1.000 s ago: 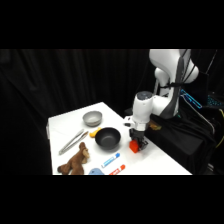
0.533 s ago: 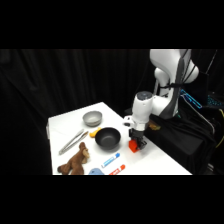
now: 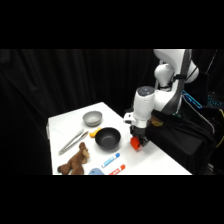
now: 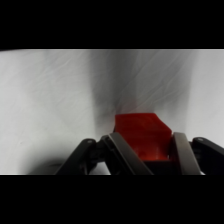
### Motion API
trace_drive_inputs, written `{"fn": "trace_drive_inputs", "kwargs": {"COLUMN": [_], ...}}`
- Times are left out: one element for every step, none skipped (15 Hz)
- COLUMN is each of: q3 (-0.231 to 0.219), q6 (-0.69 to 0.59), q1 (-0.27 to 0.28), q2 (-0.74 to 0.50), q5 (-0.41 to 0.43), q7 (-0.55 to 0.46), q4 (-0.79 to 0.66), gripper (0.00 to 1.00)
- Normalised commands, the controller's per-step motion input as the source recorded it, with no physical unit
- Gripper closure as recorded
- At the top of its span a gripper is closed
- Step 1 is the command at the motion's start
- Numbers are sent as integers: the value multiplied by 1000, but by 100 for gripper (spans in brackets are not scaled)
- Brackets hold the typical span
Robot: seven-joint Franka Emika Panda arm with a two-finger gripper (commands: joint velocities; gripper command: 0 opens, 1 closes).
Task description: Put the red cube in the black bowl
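Observation:
The red cube (image 3: 135, 144) is just above the white table (image 3: 152, 161) just right of the black bowl (image 3: 98, 142), a small gap between them. My gripper (image 3: 136, 140) lifts the cube from above. In the wrist view the red cube (image 4: 142, 129) sits between the two fingers (image 4: 181, 150), which press against its left and right sides; my gripper (image 4: 145, 137) is shut on it. The bowl's dark inside holds nothing that I can see.
A smaller grey bowl (image 3: 92, 118) stands behind the black one. Metal tongs (image 3: 72, 141) lie to the left, with a small yellow piece (image 3: 93, 133) beside the black bowl. A brown plush toy (image 3: 75, 161) and two markers (image 3: 110, 160) lie near the front edge.

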Motion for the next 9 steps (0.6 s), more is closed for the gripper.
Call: {"fn": "trace_drive_inputs", "kwargs": {"q3": [51, 78, 106, 131, 141, 133, 122, 105, 92], "q6": [-472, -470, -455, -404, -371, -342, -311, -294, -279], "q1": [-109, -145, -179, -209, -237, -248, -259, -265, -260], "q2": [-473, -446, -415, -371, -324, -271, -217, -168, -137], "q5": [-130, -150, -150, -132, -106, -116, -97, -83, -72], "q7": [9, 23, 23, 13, -18, -19, -38, -58, -77], "q4": [13, 31, 50, 59, 85, 109, 139, 171, 190], "gripper": [74, 74, 74, 74, 74, 74, 74, 74, 74]}}
